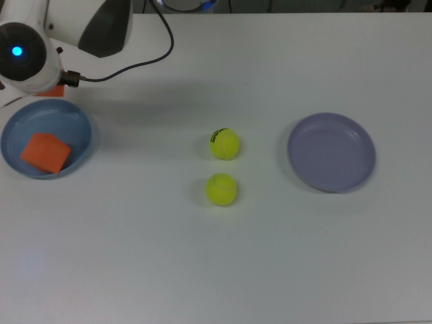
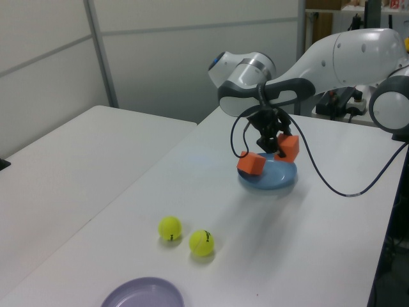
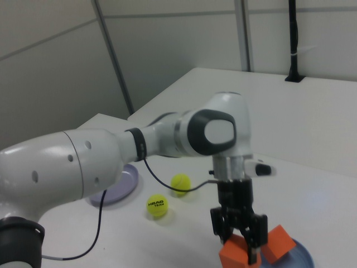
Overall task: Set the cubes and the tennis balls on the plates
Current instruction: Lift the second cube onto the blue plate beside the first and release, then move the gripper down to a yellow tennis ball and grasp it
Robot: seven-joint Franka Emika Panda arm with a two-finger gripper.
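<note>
My gripper is shut on an orange cube and holds it in the air. In the left view the held cube hangs just over the light blue plate. From the top view only a sliver of it shows under my hand, at the plate's upper rim. A second orange cube lies inside this plate. Two tennis balls rest mid-table, both with black markings. The lavender plate holds nothing.
My arm and its black cable reach across the top view's upper left corner. A wall panel stands behind the table in the left view.
</note>
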